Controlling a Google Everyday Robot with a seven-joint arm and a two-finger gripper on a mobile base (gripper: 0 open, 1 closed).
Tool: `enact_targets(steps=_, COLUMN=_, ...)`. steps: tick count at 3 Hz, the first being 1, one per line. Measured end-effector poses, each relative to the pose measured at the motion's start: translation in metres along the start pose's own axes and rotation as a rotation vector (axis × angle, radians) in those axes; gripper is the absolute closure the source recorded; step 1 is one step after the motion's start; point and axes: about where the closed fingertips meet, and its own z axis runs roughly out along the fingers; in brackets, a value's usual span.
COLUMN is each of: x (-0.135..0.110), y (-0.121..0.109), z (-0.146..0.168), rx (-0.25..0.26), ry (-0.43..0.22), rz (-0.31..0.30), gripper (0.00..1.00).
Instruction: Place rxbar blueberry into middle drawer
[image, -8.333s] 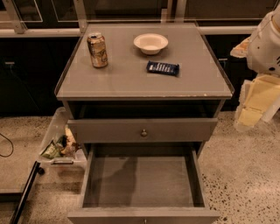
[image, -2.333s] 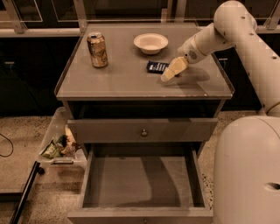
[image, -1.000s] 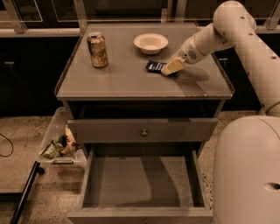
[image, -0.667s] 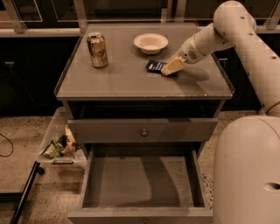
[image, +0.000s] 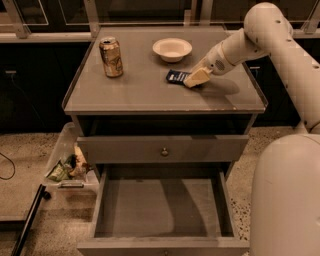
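Note:
The rxbar blueberry (image: 176, 76), a flat dark blue bar, lies on the cabinet top to the right of the middle, just in front of the white bowl. My gripper (image: 195, 78) is low over the bar's right end and covers that end. The middle drawer (image: 162, 207) is pulled out below, its flat grey floor bare. My white arm reaches in from the upper right.
A tan drink can (image: 111, 57) stands at the cabinet top's left. A white bowl (image: 172, 49) sits at the back middle. The drawer with a round knob (image: 164, 151) is shut. A clear bin of wrappers (image: 70, 167) stands on the floor at the left.
The arm came in from the right and lowered the gripper onto the bar's right end. Over the last second it has moved slowly. The bar lies where it was.

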Motion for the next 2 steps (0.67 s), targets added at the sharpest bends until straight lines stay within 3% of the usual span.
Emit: enact_targets(steps=2, x=0.002, y=0.06, z=-0.023, rx=-0.003, ry=-0.03, rz=-0.124, gripper=1.0)
